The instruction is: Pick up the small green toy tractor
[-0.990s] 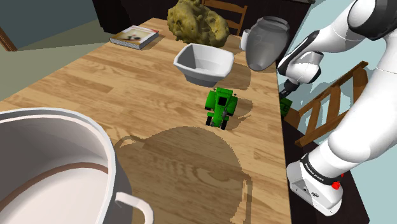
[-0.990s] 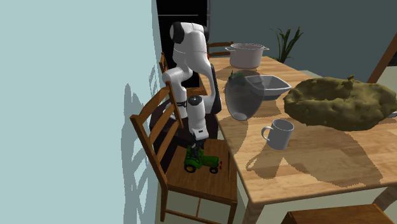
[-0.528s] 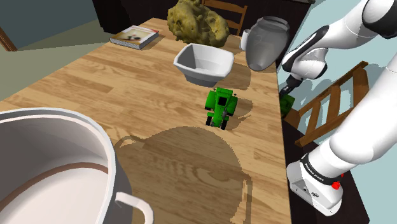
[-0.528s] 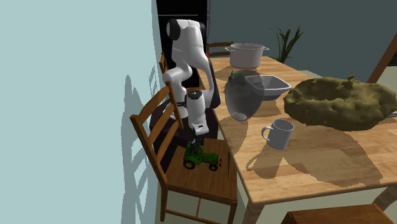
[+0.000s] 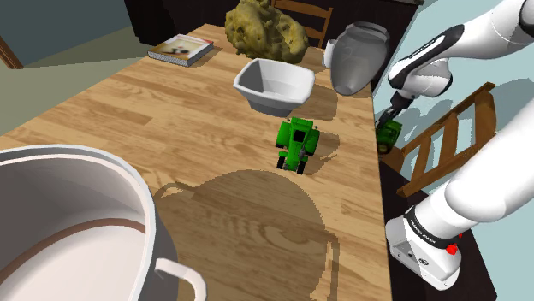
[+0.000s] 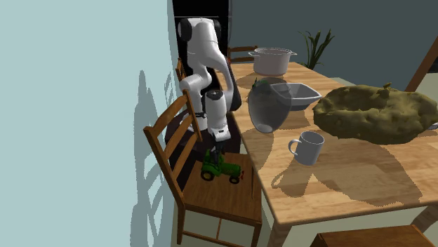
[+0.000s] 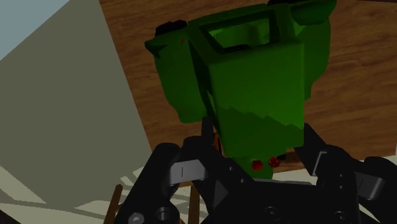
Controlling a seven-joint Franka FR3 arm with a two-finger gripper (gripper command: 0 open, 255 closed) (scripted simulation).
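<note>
Claw: the gripper (image 7: 257, 147) is clenched on the small green tractor (image 7: 254, 76); both black fingers (image 7: 318, 156) press its body from either side, no gap visible in the wrist view
Target position: small green tractor (image 6: 219, 169) hangs under the gripper (image 6: 215, 149) over the seat of the wooden chair (image 6: 217, 200), beside the table (image 6: 330, 189) and below the level of its top
Shoulder view: gripper (image 5: 394, 111) and small green tractor (image 5: 389, 134) sit just past the table (image 5: 171, 128) edge, near the chair back
Orientation: tractor tilted, one end up toward the hand, the wooden seat showing beyond it in the wrist view
Decoy: a larger green tractor (image 5: 297, 144) stands on the tabletop near the white bowl (image 5: 274, 84), untouched and well apart from the gripper
Done so far: reach and grasp look complete
Unclear: whether the wheels are clear of the seat; they look at or just above it
Left to do: a plain upward lift, keeping clear of the chair back and table edge
Risk: the grip sits at one end of the toy, so it could swing or slip while rising
</note>
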